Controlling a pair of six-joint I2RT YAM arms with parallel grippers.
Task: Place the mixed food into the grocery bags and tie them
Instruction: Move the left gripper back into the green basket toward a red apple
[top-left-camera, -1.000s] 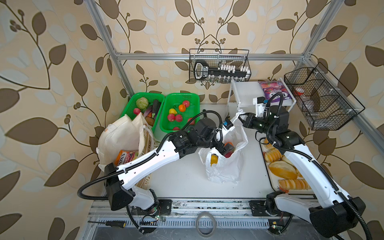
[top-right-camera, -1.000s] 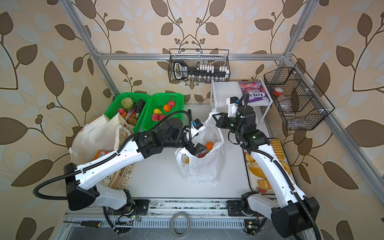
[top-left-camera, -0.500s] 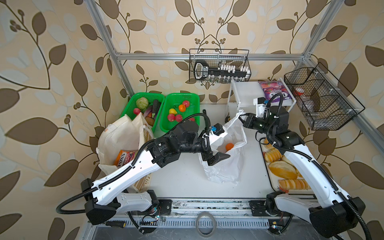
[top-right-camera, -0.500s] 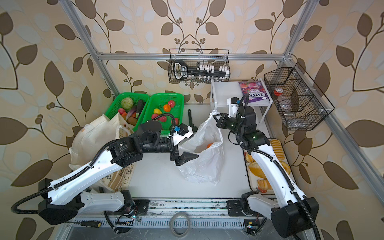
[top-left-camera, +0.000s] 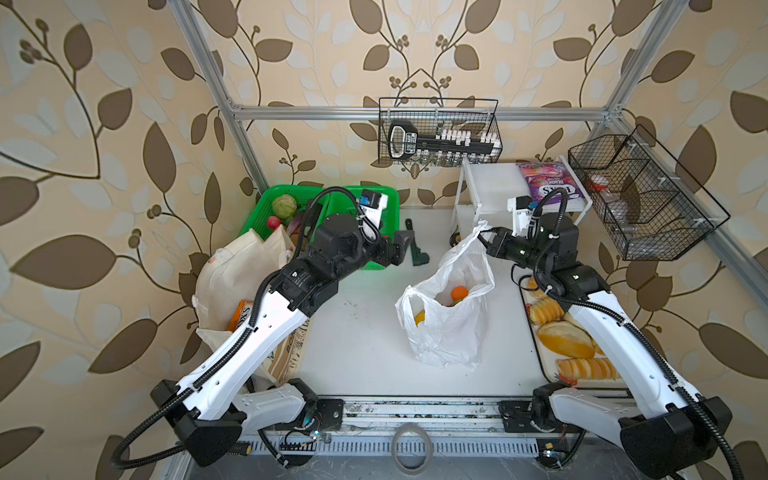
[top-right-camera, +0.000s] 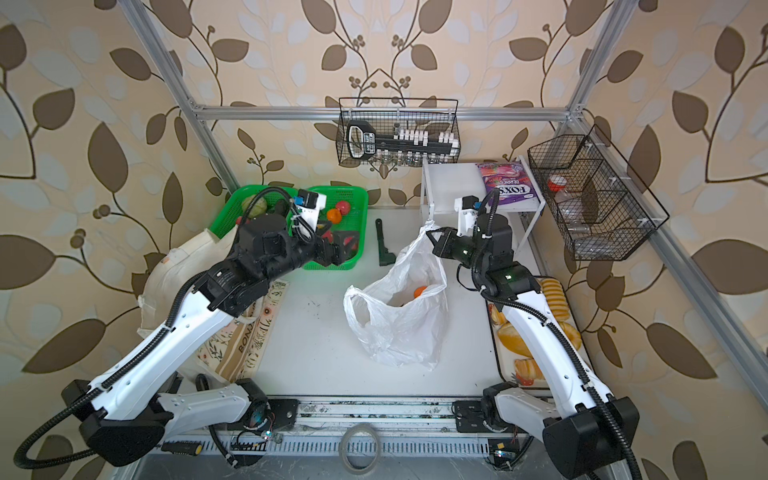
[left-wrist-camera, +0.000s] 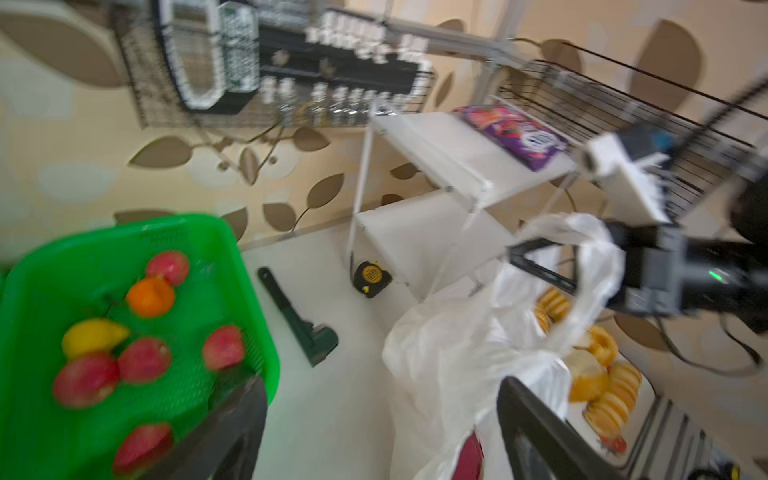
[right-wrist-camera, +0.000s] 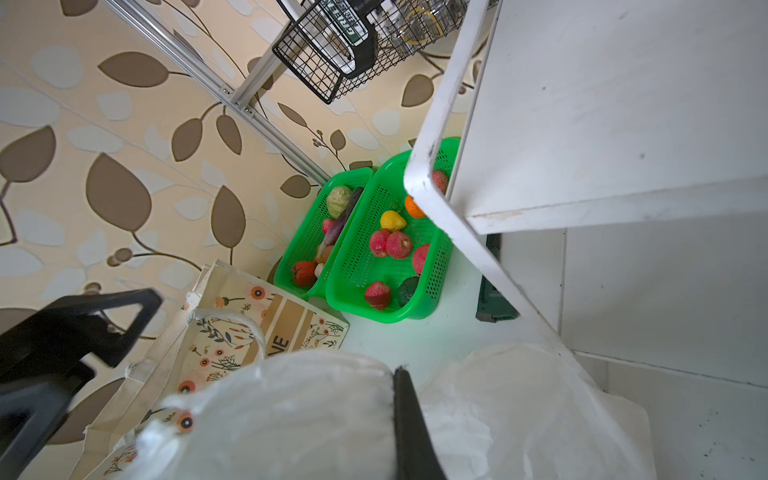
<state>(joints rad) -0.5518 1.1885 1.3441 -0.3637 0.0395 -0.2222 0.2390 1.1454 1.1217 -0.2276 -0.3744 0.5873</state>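
The white plastic bag (top-left-camera: 449, 332) (top-right-camera: 399, 332) stands mid-table with an orange (top-left-camera: 459, 292) and a yellow fruit (top-left-camera: 419, 318) inside. My right gripper (top-left-camera: 484, 241) (top-right-camera: 434, 239) (right-wrist-camera: 399, 395) is shut on the bag's far handle and holds it up. My left gripper (top-left-camera: 401, 247) (top-right-camera: 345, 245) (left-wrist-camera: 382, 436) hangs open and empty at the near right corner of the fruit basket (left-wrist-camera: 249, 257), which holds several red fruits, an orange (left-wrist-camera: 149, 296) and a yellow pear (left-wrist-camera: 93, 337). The cloth tote (top-left-camera: 237, 266) at the left holds an orange pouch (top-left-camera: 243, 316). A purple packet (top-left-camera: 548, 183) lies on the white shelf (top-left-camera: 494, 187).
A second green basket (top-left-camera: 266, 208) with vegetables stands by the tote. A dark green tool (top-left-camera: 415, 249) lies on the table between basket and bag. A bread tray (top-left-camera: 540, 374) runs along the right edge. Wire baskets (top-left-camera: 440, 133) (top-left-camera: 640, 195) hang on the walls.
My left gripper has come out of the white bag and swung back left to the fruit basket, empty. The right gripper has stayed shut on the bag handle.
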